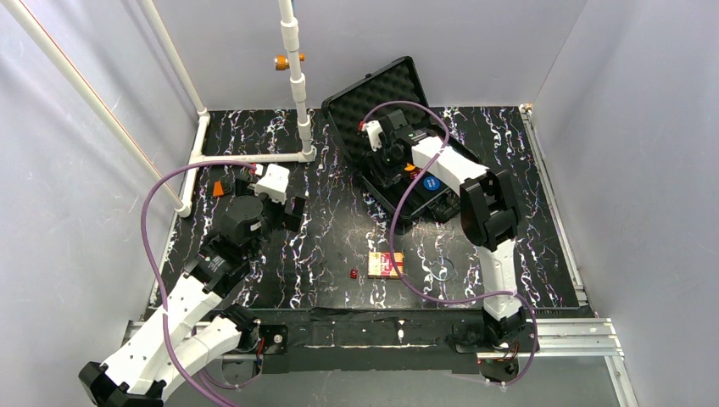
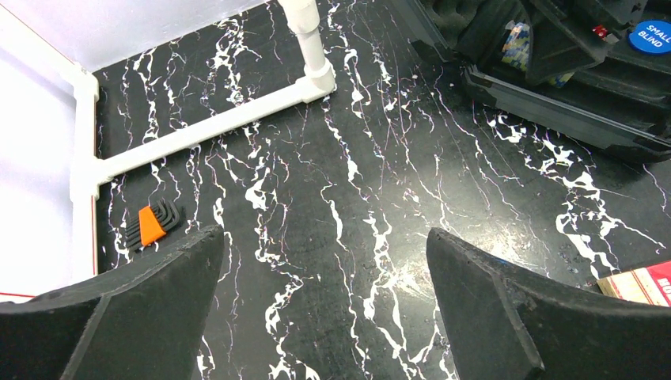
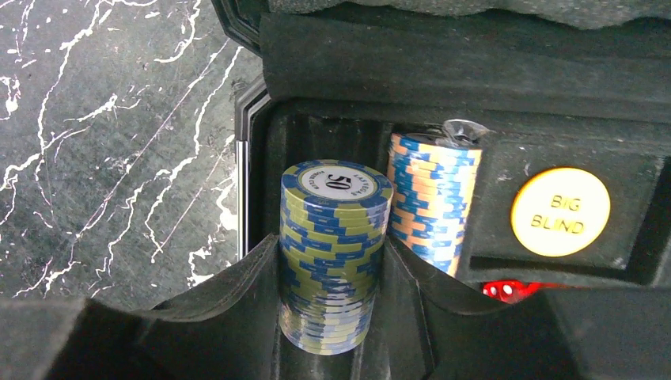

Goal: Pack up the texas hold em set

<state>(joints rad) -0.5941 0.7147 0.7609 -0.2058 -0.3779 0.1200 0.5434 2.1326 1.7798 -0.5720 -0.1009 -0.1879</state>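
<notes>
Step in hand: loading chips into the case.

Right tool is about half closed, pads clamped on either side of the green-and-blue chip stack (top chip reads 50). The stack is upright and inside the black case, which sits lid-open at 12–1 o'clock on the tabletop. I can't tell whether the stack's bottom is seated on the trough floor, because the pads hide it.

Already in the case:
- orange-and-blue stack, just beside the held one at its 3 o'clock, leaning slightly
- Big Blind disc, further out at 3 o'clock, in its recess
- red dice, at 7 o'clock of that disc
- Small Blind disc

Not yet packed:
- card box, flat on the tabletop at 6 o'clock of the case, well apart from it
- loose die, just beside the box at its 9 o'clock

Left tool is wide open and holds nothing. It hangs over bare tabletop at roughly 9 o'clock, with a hex key set near it at 10 o'clock.

Next, as I read it:
- Lower the held stack until it bottoms out.
- Open the right tool only enough to clear the chips.
- Lift straight up. The neighbouring stack is close, so a sideways exit would likely tip it.
- Then the card box and loose die go in, probably as two separate small-grip picks.
</notes>
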